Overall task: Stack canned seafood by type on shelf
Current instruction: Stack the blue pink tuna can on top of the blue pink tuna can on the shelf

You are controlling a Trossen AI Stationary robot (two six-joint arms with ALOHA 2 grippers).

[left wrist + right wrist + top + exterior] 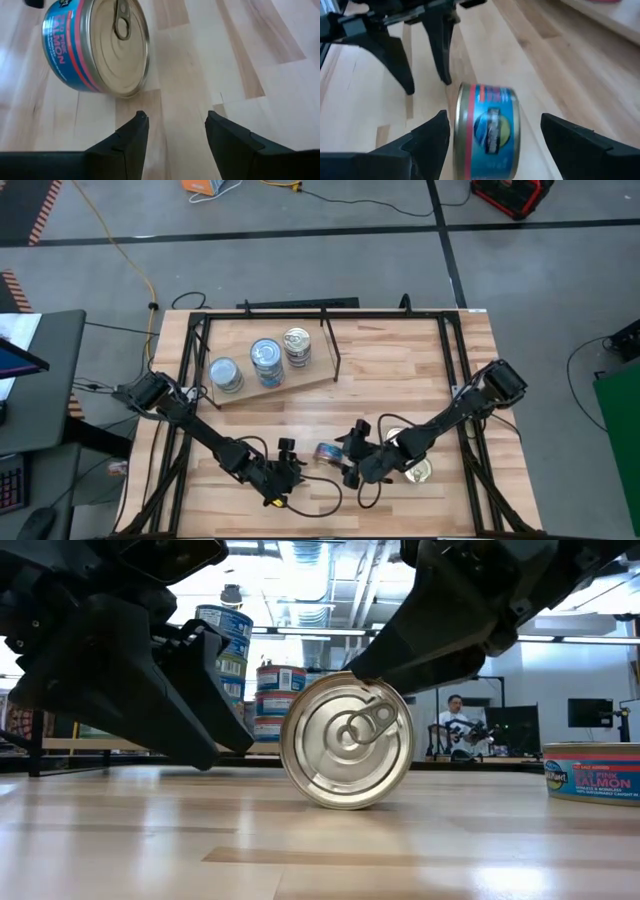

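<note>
A pink salmon tin (347,741) stands on edge on the tabletop (400,380); left gripper (175,131) released beside it; right gripper (495,137) spread wide around it, apparently about to grasp and carry it to the shelf (300,383).

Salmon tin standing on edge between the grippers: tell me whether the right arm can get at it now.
Probably yes. The right gripper is open with the salmon tin between its fingers; the left gripper is open, clear of it.

The rolling tin (489,131) is motion-blurred in the right wrist view, its label unreadable. In the low view, the dark arms (120,660) partly hide the tin stacks (225,650), and the picture's edge crops the salmon tin (595,772).
</note>
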